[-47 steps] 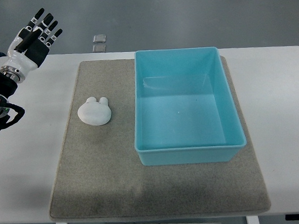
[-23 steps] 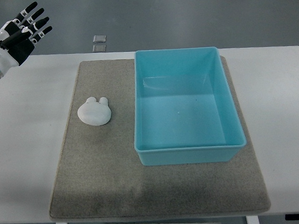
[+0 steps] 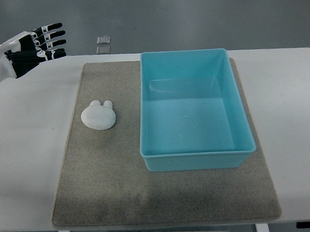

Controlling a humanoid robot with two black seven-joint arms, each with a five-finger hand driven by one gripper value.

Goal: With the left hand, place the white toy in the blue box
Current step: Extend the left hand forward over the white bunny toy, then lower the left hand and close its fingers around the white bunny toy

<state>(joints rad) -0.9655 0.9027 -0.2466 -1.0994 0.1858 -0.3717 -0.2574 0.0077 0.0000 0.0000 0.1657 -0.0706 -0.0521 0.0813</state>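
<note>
A white bunny-shaped toy [image 3: 98,116] lies on the left part of a grey mat [image 3: 107,187]. An empty blue box [image 3: 197,155] stands on the mat to the toy's right. My left hand [image 3: 32,47] is at the far upper left over the table's back edge, well above and left of the toy. Its fingers [image 3: 53,42] are spread, point right and hold nothing. The right hand is out of view.
The mat lies on a white table [image 3: 26,155]. Two small grey squares [image 3: 104,44] lie on the floor beyond the table's back edge.
My left arm has pulled back toward the left edge and the hand has turned so its fingers point right rather than up. The toy and the box have not moved.
</note>
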